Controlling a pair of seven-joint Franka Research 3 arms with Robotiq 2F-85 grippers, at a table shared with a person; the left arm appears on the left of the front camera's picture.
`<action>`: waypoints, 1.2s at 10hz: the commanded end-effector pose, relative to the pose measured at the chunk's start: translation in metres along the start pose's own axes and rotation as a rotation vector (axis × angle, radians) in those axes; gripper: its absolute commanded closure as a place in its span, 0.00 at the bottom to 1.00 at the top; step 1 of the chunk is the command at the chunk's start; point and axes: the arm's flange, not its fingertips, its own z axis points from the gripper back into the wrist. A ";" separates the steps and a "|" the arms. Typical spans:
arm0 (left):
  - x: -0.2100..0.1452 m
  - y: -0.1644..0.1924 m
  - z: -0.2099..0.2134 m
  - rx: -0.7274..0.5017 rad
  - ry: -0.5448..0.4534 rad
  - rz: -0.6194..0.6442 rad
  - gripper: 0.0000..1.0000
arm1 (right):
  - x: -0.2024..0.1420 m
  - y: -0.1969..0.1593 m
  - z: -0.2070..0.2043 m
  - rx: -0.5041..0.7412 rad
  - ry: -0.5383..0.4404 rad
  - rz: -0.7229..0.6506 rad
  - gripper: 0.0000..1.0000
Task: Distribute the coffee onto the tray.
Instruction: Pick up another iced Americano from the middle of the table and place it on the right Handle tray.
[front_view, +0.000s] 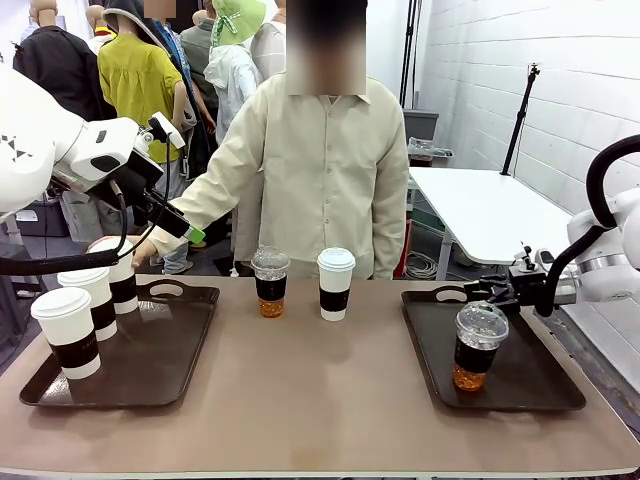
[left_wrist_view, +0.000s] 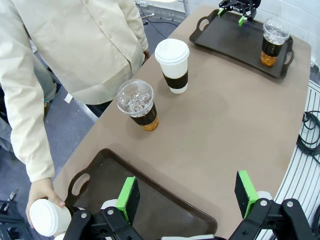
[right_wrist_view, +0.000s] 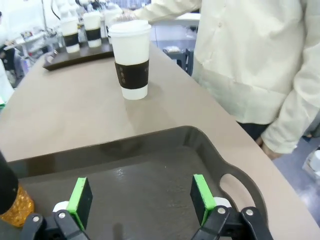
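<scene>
Three white lidded cups with dark sleeves stand on the left tray (front_view: 170, 360); a person's hand (front_view: 145, 250) holds the far one (front_view: 118, 272), also visible in the left wrist view (left_wrist_view: 46, 218). Between the trays stand a clear dome-lidded cup (front_view: 270, 282) (left_wrist_view: 138, 106) and another white cup (front_view: 335, 284) (left_wrist_view: 173, 65) (right_wrist_view: 131, 60). The right tray (front_view: 520, 385) (right_wrist_view: 150, 165) carries a second clear cup (front_view: 479, 346) (left_wrist_view: 273, 42). My left gripper (front_view: 190, 232) (left_wrist_view: 187, 195) hangs open above the left tray. My right gripper (front_view: 490, 292) (right_wrist_view: 141, 194) is open over the right tray's far end, holding nothing.
The person in a beige shirt (front_view: 325, 170) stands at the far edge of the brown table (front_view: 320, 400). Bare tabletop lies between the two trays in front of the middle cups. A white side table (front_view: 490, 210) stands behind on the right.
</scene>
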 end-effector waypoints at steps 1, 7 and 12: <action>-0.001 0.001 -0.001 -0.004 -0.002 0.004 0.00 | 0.010 -0.007 -0.027 -0.005 -0.037 0.002 0.00; -0.001 0.001 -0.001 -0.004 -0.002 0.004 0.00 | 0.032 -0.023 -0.098 0.087 -0.150 0.010 0.00; -0.001 0.001 -0.001 -0.004 -0.002 0.004 0.00 | 0.033 -0.016 -0.128 0.198 -0.166 0.004 0.00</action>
